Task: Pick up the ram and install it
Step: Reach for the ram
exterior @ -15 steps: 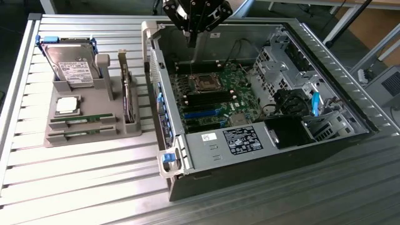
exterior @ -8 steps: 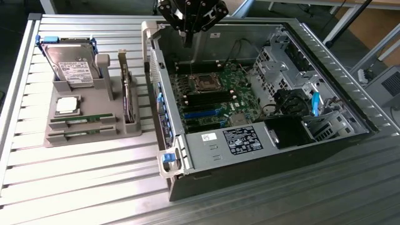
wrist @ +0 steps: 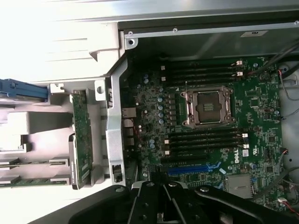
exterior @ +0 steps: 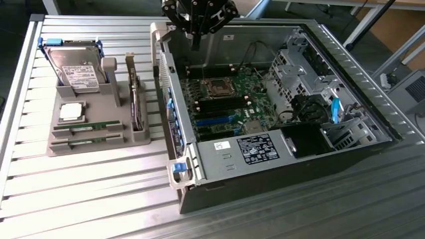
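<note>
Closed fingers [wrist: 148,205] over mobo [wrist: 261,116] w/ CPU socket [wrist: 208,106], RAM slots [wrist: 205,140].

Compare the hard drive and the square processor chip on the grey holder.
The hard drive stands tilted on edge; the processor chip lies flat. The hard drive is larger and oblong; the processor chip is small and square. Both rest on the grey holder.

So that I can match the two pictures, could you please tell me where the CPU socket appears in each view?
Exterior view: the CPU socket is on the motherboard in the open case, a little above the picture's centre.
Wrist view: the CPU socket lies between two banks of black memory slots.
Shared landmark: the blue expansion slot, just past the memory slots.
</note>
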You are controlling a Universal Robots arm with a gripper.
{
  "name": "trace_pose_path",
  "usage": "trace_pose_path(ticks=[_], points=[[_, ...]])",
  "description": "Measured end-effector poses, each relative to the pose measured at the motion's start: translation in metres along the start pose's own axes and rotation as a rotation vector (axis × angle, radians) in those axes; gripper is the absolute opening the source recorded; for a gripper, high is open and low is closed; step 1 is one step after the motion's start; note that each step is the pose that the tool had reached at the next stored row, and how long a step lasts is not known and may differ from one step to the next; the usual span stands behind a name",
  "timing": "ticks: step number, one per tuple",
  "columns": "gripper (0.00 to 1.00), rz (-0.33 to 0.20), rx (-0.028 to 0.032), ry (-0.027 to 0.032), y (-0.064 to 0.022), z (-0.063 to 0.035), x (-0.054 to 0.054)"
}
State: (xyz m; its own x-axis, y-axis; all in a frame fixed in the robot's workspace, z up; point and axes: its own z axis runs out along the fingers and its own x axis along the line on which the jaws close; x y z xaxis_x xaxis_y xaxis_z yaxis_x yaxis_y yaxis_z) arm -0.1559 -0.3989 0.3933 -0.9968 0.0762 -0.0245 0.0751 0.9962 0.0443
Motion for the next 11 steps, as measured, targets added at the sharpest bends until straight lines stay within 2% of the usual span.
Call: trace_pose_path(ticks=[11], points=[[0.09, 0.0, -0.0001, 0.0, -0.0009, -0.0003, 0.012]])
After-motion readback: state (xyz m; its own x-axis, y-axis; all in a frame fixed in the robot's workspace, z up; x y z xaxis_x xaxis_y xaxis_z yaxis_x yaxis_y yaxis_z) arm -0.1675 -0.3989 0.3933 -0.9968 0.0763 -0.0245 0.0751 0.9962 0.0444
